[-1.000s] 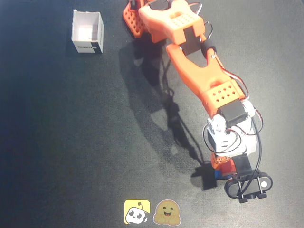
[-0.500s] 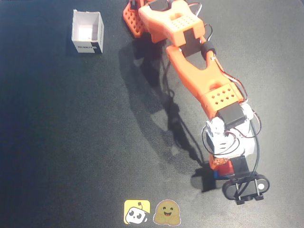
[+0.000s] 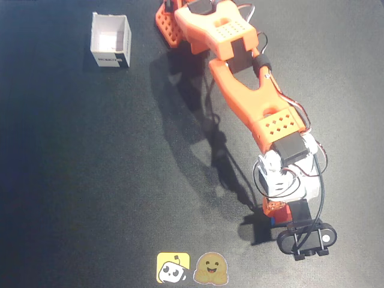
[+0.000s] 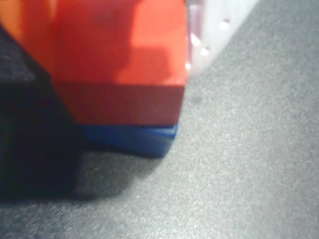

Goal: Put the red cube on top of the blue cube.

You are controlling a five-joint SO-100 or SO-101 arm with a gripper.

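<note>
The red cube [image 4: 119, 59] is sitting directly on the blue cube [image 4: 134, 139] in the wrist view, its lower face touching the blue top with only a thin blue strip showing beneath. That contact suggests the stacking step is at or near its end, with the arm holding the red cube low so it can settle squarely rather than drop. A pale finger [image 4: 209, 35] is showing just right of the red cube, and an orange part is pressing in at its left, so the fingers appear to be closed on the red cube, though the contact itself is too blurred to confirm.

In the overhead view the arm [image 3: 252, 96] is reaching down over the stack, hiding nearly all of it; a sliver of red cube [image 3: 273, 207] and a speck of blue cube [image 3: 272, 219] are peeking out below the wrist. A white box [image 3: 110, 41] is standing well apart from the blue cube, on the dark tabletop [image 3: 90, 180].

The red cube is looking matte and bright, its upper face lit and its side darker. The blue cube is equally matte, its edges roughly lining up with the red cube's.
</note>
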